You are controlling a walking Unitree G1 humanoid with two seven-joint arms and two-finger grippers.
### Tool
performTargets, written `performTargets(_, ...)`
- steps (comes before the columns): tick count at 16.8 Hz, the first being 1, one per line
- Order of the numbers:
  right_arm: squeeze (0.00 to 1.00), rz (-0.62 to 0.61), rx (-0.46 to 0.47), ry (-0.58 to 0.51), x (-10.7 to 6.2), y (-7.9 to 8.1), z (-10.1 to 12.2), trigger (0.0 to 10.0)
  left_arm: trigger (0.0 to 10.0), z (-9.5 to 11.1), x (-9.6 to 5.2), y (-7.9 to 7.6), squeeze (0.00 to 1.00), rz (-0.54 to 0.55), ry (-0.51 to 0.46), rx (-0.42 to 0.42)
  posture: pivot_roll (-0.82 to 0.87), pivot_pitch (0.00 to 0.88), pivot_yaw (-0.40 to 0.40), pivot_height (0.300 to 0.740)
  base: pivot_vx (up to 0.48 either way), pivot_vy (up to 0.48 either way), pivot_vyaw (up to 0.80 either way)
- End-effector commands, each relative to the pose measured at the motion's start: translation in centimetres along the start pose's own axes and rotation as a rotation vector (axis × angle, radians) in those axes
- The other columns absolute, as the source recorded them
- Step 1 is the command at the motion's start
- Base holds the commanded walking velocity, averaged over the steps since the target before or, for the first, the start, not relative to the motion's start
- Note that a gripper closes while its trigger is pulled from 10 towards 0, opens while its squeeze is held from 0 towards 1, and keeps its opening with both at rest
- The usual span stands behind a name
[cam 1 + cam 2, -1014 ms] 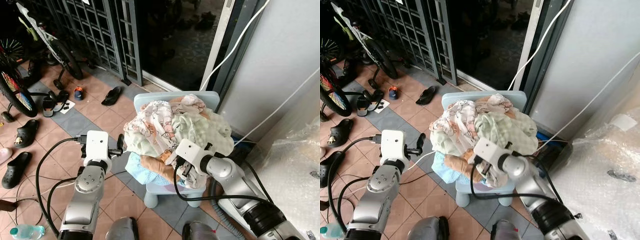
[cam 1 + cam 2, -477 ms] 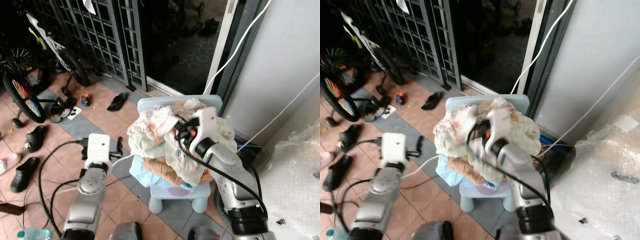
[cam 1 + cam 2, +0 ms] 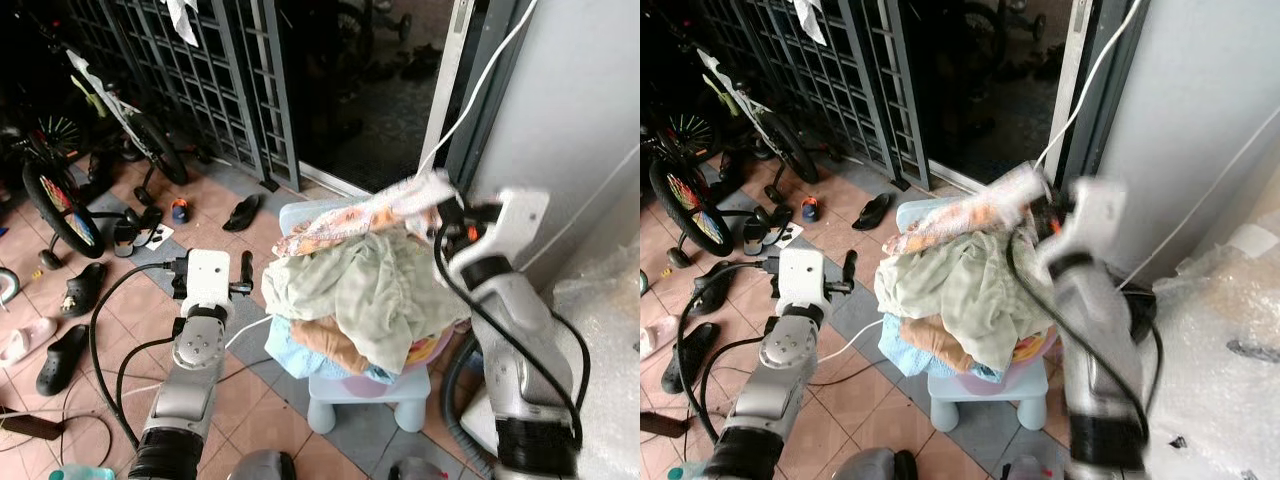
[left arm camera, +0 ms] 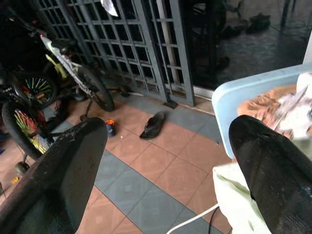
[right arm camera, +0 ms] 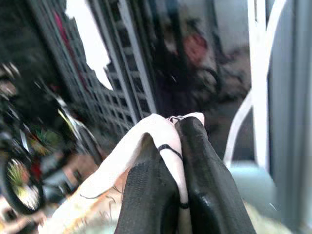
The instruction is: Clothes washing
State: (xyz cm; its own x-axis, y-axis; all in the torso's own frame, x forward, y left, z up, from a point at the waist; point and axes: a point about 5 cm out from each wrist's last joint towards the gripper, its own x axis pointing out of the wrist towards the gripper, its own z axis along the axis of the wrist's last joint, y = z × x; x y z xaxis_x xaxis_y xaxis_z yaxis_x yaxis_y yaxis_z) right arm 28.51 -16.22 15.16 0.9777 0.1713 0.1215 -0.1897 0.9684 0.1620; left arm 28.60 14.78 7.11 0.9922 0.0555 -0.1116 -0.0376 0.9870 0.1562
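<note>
Hanging stretched from the right pincer, the patterned garment.

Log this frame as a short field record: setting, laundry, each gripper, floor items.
setting: tiled porch by a metal grille gate
laundry: clothes pile heaped on a light blue chair
right gripper: raised above the pile, shut on a floral garment stretched up from it
left gripper: open, beside the pile, holding nothing
floor items: bicycle, sandals
</note>
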Motion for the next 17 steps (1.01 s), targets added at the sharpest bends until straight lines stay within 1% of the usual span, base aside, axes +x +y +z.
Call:
performTargets(1, 0.0, 0.01, -0.03, -0.001, 0.1, 0.8, -0.3, 10.0, 10.0, 0.1, 0.2, 0.0, 0.0, 0.008, -0.008, 0.001, -0.09, 0.0, 0.137, 0.74, 0.0, 0.0, 0.0)
performTargets(2, 0.0, -0.007, -0.026, 0.014, 0.0, 1.1, -1.1, 10.0, 10.0, 0.1, 0.2, -0.4, 0.0, -0.004, -0.009, 0.0, -0.09, 0.0, 0.138, 0.74, 0.0, 0.0, -0.8)
performTargets(5, 0.0, -0.004, -0.042, 0.0, 0.1, 1.7, -1.0, 10.0, 10.0, -0.1, 0.0, -0.8, 0.0, -0.02, -0.01, -0.001, -0.09, 0.0, 0.136, 0.74, 0.0, 0.0, -0.8)
performTargets(6, 0.0, -0.007, -0.046, -0.002, 0.2, 1.5, -1.0, 10.0, 10.0, -0.2, -0.1, -0.9, 0.0, -0.019, -0.009, -0.001, -0.09, 0.0, 0.132, 0.74, 0.0, 0.0, -0.8)
performTargets(8, 0.0, -0.022, -0.061, -0.01, 0.4, 0.8, -0.7, 10.0, 10.0, -0.5, -0.2, -0.7, 0.0, -0.014, -0.002, -0.001, -0.09, 0.0, 0.126, 0.74, -0.259, 0.0, -0.8)
performTargets(10, 0.0, -0.028, -0.067, -0.012, 0.5, 0.6, -0.6, 10.0, 10.0, -0.6, -0.3, -0.8, 0.0, -0.013, -0.001, -0.002, -0.09, 0.0, 0.126, 0.74, -0.272, 0.0, -0.8)
performTargets(14, 0.0, 0.003, -0.09, -0.006, 0.4, 1.3, -0.8, 10.0, 10.0, -0.1, 0.0, -0.8, 0.0, -0.011, -0.011, -0.003, -0.1, 0.0, 0.135, 0.74, -0.3, 0.0, 0.0)
performTargets(17, 0.0, 0.009, -0.098, -0.013, 0.5, 1.4, -0.6, 10.0, 10.0, 0.0, -0.1, -0.8, 0.0, -0.009, -0.015, -0.004, -0.1, 0.0, 0.13, 0.74, -0.289, 0.0, 0.0)
